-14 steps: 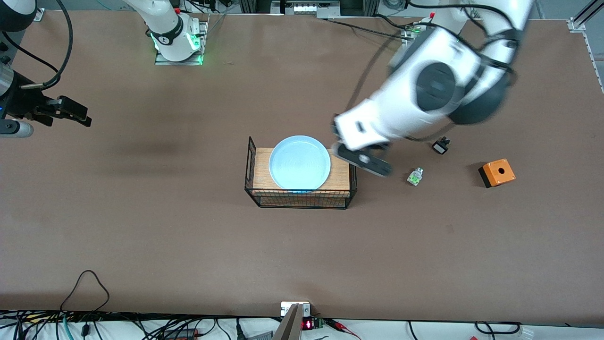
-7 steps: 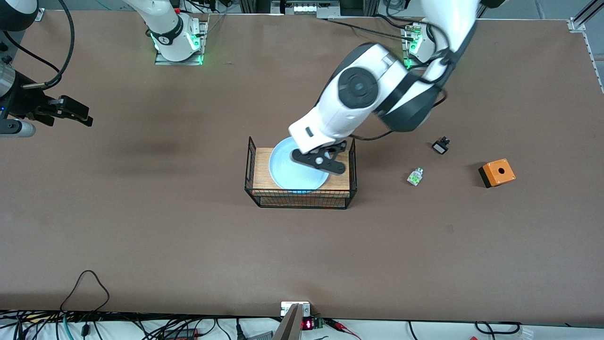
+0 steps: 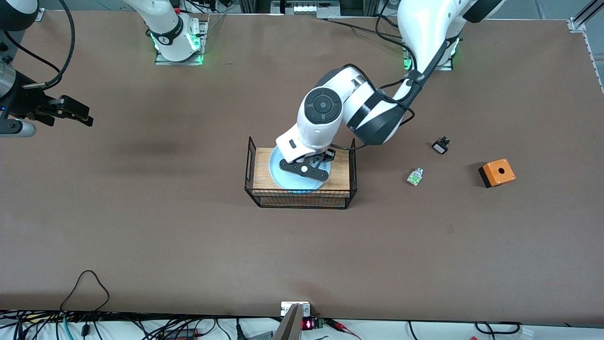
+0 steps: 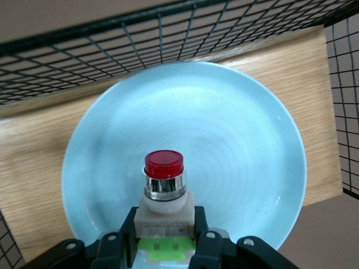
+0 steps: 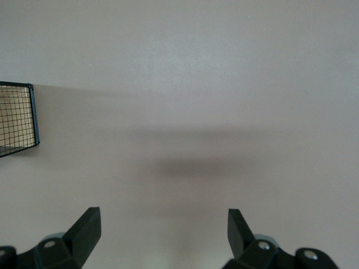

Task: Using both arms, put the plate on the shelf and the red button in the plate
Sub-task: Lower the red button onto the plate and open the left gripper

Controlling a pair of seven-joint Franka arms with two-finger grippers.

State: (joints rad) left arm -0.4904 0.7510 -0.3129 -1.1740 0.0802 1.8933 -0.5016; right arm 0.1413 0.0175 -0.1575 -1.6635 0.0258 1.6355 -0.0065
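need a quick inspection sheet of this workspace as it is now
surface: brown table, bare wood board in a wire basket mid-table
job's things: plate on the board in the basket; red button held over the plate
clutter: white-green button, black switch, orange box, all toward the left arm's end
grippers: left gripper shut on the red button; right gripper open, waiting over bare table
cables: loose loop near the front edge
surroundings: arm mounts at the far edge, cables and electronics along the near edge

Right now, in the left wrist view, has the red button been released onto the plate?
No. The left gripper is shut on the red button, holding it above the plate.
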